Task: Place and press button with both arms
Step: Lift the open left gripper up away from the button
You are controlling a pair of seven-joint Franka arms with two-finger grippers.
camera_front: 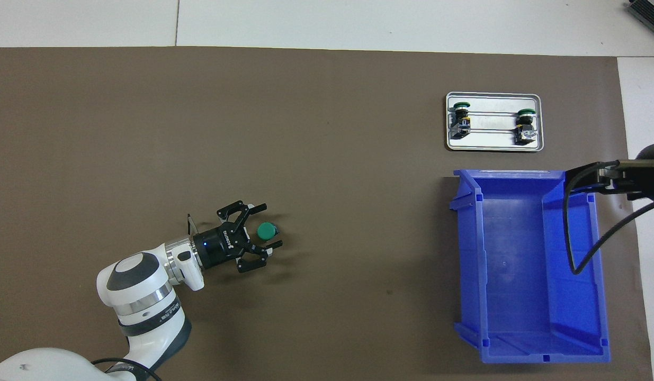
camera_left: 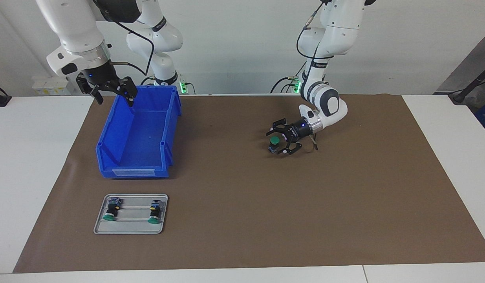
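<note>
You have the right pincer [camera_left: 112,91] hanging in the air over the bin's [camera_left: 120,157] rim at the end away from the robots, its fingers spread wide with nothing between them; that arm waits there. The blue bin sits on the brown mat [camera_left: 242,220] toward the right arm's end of the tabletop [camera_left: 34,165], its open front turned away from the robots.

Your left pincer [camera_left: 280,140] is low over the mat toward the left arm's end, lying nearly level. Its fingers stand wide apart, one on each side of the button [camera_left: 273,142]. The button stands on the mat between those fingertips, green cap up; in the overhead view it sits at about 2 o'clock from the wrist. You can't tell from either view whether a finger touches it.

Farther from the robots than the bin, just beside its open front, you see a grey tray [camera_left: 101,226]. Two more buttons [camera_left: 110,210] lie on their sides in it, well apart, green caps pointing away from the robots, toward 12 o'clock in the overhead view.
</note>
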